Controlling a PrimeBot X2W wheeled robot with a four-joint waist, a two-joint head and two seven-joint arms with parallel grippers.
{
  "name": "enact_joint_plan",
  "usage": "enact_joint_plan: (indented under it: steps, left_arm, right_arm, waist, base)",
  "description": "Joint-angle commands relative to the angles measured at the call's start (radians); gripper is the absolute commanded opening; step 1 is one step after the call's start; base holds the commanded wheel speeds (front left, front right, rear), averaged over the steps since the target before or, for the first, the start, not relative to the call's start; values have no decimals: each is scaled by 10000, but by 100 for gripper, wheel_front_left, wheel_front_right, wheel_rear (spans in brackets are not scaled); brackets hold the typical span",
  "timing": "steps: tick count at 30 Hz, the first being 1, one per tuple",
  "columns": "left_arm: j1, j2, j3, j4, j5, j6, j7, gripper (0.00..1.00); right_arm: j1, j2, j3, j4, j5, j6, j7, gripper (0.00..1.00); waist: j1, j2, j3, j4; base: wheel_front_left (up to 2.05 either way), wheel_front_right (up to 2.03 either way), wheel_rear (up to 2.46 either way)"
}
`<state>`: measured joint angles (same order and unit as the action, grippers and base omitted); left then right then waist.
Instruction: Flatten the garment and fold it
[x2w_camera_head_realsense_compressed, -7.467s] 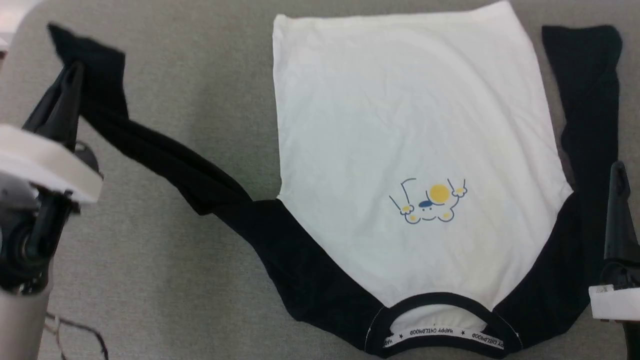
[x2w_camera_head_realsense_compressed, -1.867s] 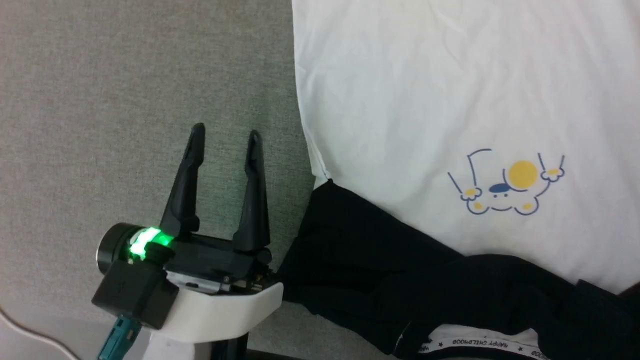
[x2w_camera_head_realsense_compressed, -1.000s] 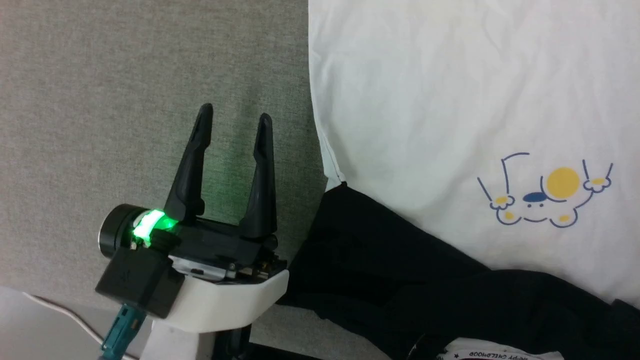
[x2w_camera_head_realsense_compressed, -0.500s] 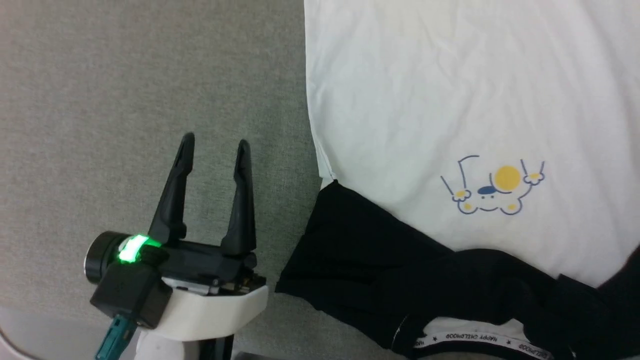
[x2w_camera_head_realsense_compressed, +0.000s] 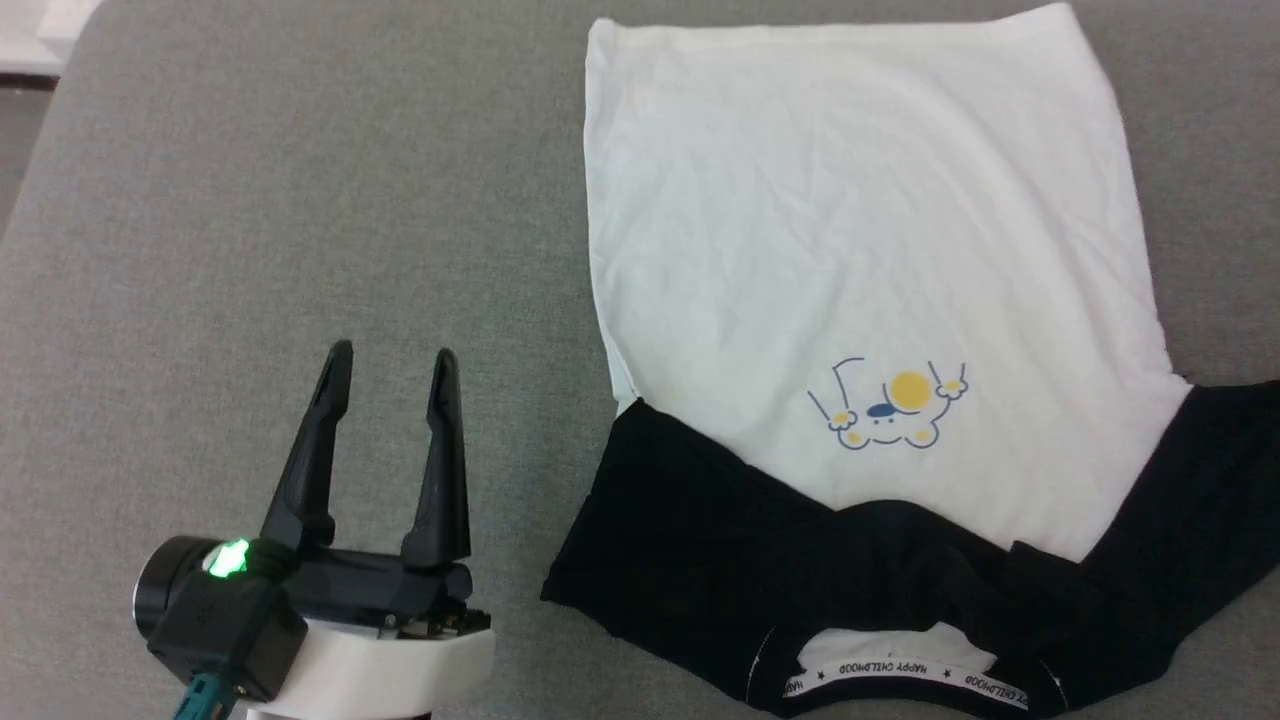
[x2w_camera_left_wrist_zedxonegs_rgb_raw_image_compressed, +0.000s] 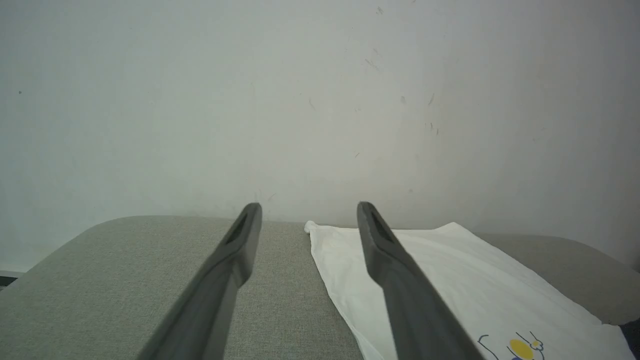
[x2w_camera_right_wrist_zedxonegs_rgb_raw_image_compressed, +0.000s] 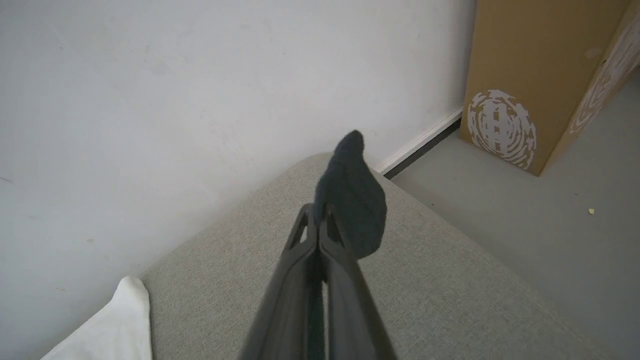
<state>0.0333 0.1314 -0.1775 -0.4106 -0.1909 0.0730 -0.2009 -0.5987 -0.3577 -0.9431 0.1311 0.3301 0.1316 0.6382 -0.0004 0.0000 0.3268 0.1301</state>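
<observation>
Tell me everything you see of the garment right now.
The garment, a soft white knit shirt with black raglan sleeves, black collar, lettered neck tape and cartoon print, lies face up on the grey cushion, collar nearest, lightly wrinkled. One sleeve is folded across between print and collar; the right gripper pinches black sleeve cloth.

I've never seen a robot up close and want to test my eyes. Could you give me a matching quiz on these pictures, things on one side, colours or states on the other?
Things:
1. left gripper
2. right gripper
3. cartoon print
4. cardboard box

Colours or states:
A. yellow and blue
B. open, holding nothing
C. brown, standing on the floor
D. shut on the black sleeve

Pairs: 1-B, 2-D, 3-A, 4-C
</observation>
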Motion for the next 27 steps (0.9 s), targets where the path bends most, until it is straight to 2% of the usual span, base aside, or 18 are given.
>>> enact_joint_plan:
  steps: [1, 8, 14, 20, 27]
  left_arm:
    - [162, 63, 54, -45, -80, 82, 49, 100]
    - [479, 105, 26, 21, -198, 112, 145, 100]
    - [761, 160, 43, 7, -308, 142, 212, 100]
    - [1013, 248, 147, -101, -357, 229, 267, 100]
    - [1175, 306, 184, -115, -431, 279, 324, 100]
  right_arm:
    - [295, 130, -205, -110, 123, -9, -98, 0]
    - [1157, 322, -737, -368, 260, -9, -286, 0]
    - [1532, 590, -358, -870, 574, -9, -330, 0]
    - [1761, 832, 833, -1849, 1235, -9, -287, 0]
    - [2362, 1621, 3265, -3543, 1917, -9, 41, 0]
  waist:
    - [4, 0, -601, -314]
    - [4, 0, -1269, -325]
    - [4, 0, -1700, -281]
    - [4, 0, -1862, -182]
    - [4, 0, -2162, -25]
  base:
    - [0, 0, 0]
    - [0, 0, 0]
    - [0, 0, 0]
    - [0, 0, 0]
    - [0, 0, 0]
